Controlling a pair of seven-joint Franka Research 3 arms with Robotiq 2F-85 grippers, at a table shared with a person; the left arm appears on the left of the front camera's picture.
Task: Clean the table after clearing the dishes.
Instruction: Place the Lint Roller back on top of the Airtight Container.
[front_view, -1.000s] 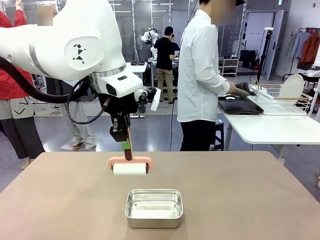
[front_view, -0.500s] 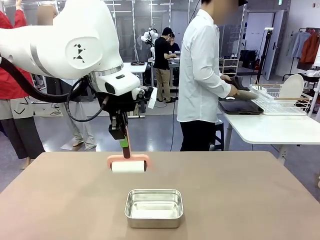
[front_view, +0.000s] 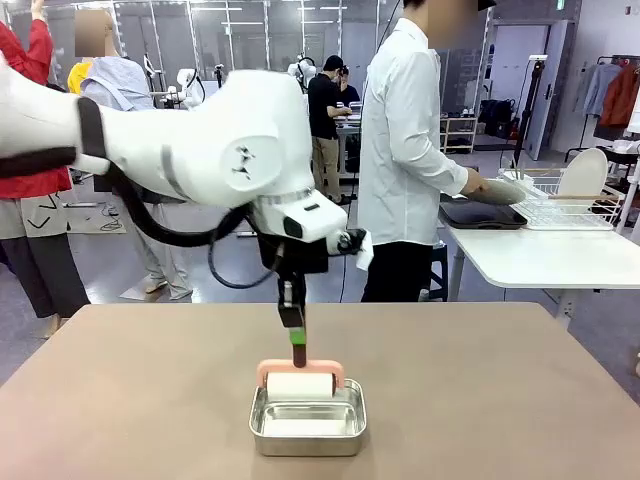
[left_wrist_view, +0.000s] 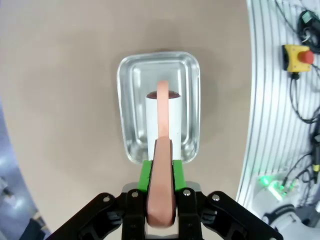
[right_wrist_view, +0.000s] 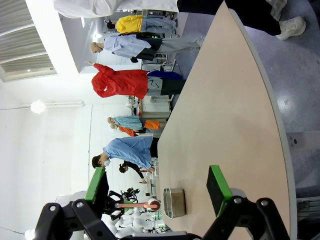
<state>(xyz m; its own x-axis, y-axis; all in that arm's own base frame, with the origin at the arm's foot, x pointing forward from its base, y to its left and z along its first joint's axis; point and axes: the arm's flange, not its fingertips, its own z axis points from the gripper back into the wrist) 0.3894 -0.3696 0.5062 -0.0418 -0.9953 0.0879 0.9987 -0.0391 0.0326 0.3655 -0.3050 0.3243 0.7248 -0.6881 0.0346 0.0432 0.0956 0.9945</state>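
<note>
The table (front_view: 120, 400) carried no dishes; clearing appeared complete. The left gripper (left_wrist_view: 161, 172), clamped on the lint roller (front_view: 299, 384), held it over the steel pan (front_view: 307, 428) at near centre. The right gripper (right_wrist_view: 160, 192) stood wide, empty.

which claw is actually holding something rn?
The left claw: shut on the pink-handled roller, which hangs over the steel pan. The right claw stands open with nothing between its pads.
</note>
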